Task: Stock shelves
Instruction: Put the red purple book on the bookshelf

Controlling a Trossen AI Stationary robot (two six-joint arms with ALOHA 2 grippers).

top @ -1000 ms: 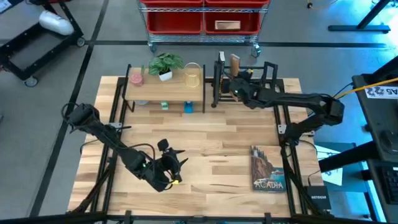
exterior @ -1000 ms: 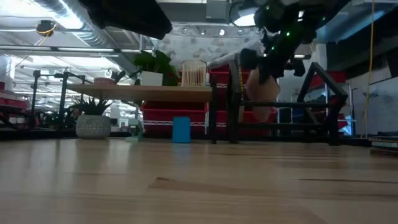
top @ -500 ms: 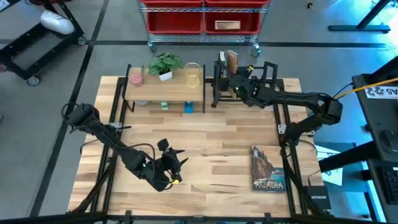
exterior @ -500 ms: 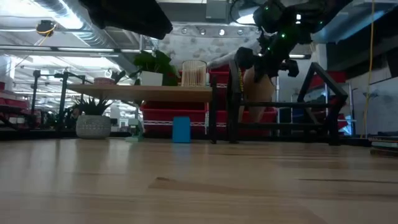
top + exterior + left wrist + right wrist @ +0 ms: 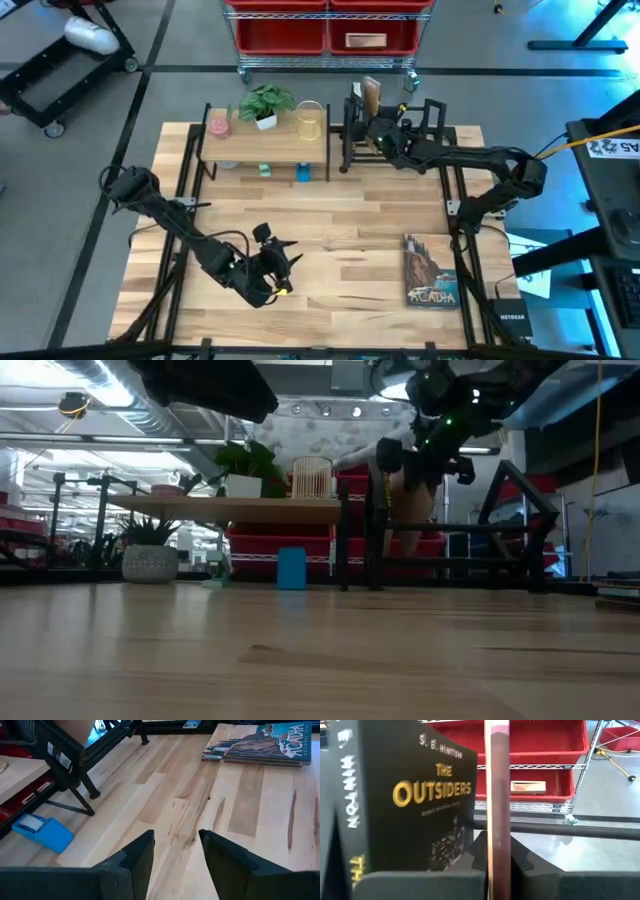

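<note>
The black open-frame book rack (image 5: 392, 128) stands at the far right of the table. A black book, "The Outsiders" (image 5: 415, 800), stands upright in its left end. My right gripper (image 5: 378, 130) is at the rack, shut on a thin tan book (image 5: 371, 96) just right of the black one. The wood-topped shelf (image 5: 265, 148) stands left of the rack with a plant (image 5: 266, 103), a pink cup (image 5: 218, 124) and a pale container (image 5: 311, 120) on top. My left gripper (image 5: 176, 847) hovers open over the near-left table, touching nothing. My right gripper pinches the tan book by its two covers, with the near edge (image 5: 497, 855) running up between the two fingers. The fingers come from the table's near right, about level, high on the book (image 5: 412, 465). The book hangs roughly upright inside the rack; whether its lower end rests there is hidden.
A book titled "Acadia" (image 5: 430, 270) lies flat on the near right of the table. A blue box (image 5: 303, 173) and a small green thing (image 5: 264, 170) sit under the wooden shelf. A wheeled cart with red bins (image 5: 325, 35) stands beyond the far edge.
My right gripper has carried the tan book toward the far edge and slightly left, deeper into the rack and closer to the black book. The book has gone from tilted to nearly upright. The gripper stays shut on it.
</note>
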